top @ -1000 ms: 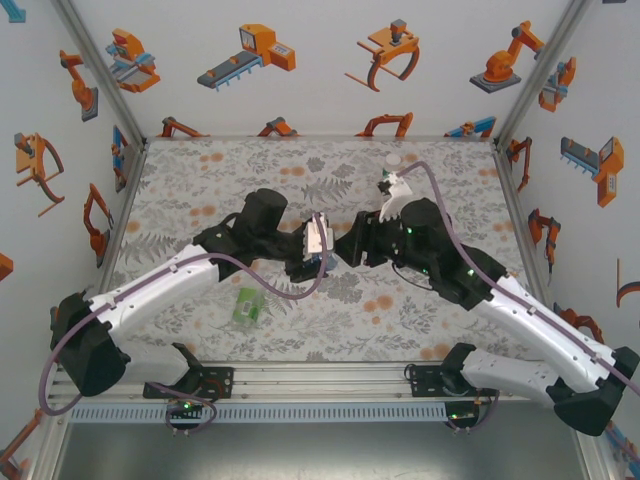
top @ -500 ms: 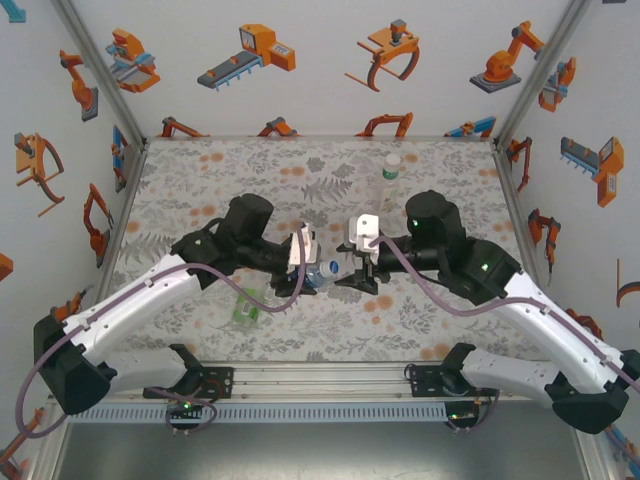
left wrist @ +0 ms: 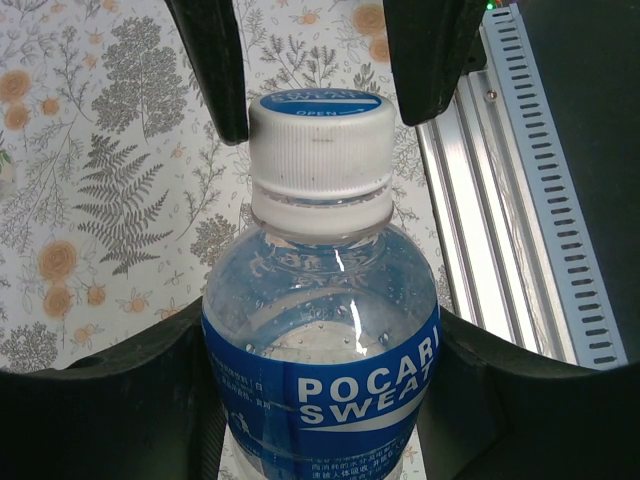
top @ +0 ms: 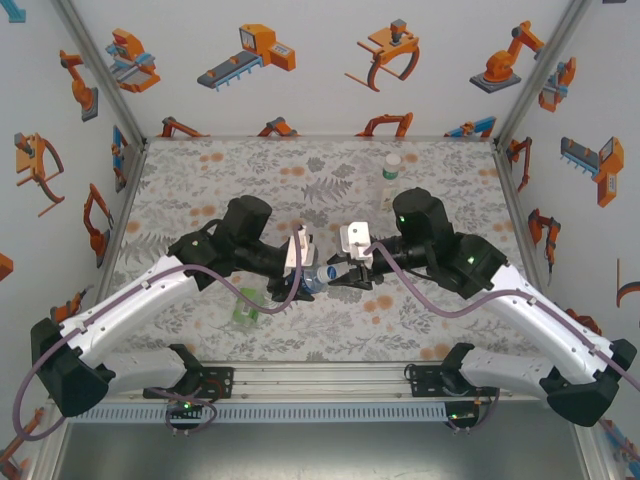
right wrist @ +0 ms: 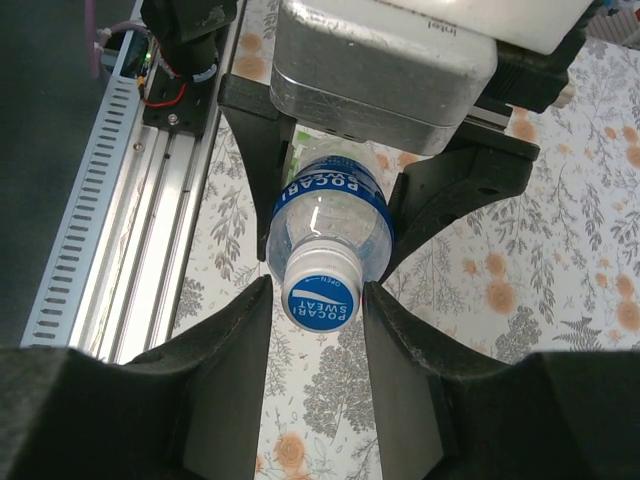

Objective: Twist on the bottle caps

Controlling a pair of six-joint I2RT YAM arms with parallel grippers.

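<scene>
Squarely on the neck of the blue-labelled bottle [left wrist: 322, 330], the white cap [left wrist: 320, 140] sits between the close-set jaws of the right end effector [right wrist: 318, 300], contact unclear, while the left end effector [left wrist: 320, 360] clamps the bottle's body, holding it sideways over the floral bench [top: 200, 170].

Three bottles: blue-labelled bottle [left wrist: 320, 380], green-labelled bottle [top: 246, 306], slim bottle [top: 390, 186]; two caps [left wrist: 320, 140].
</scene>
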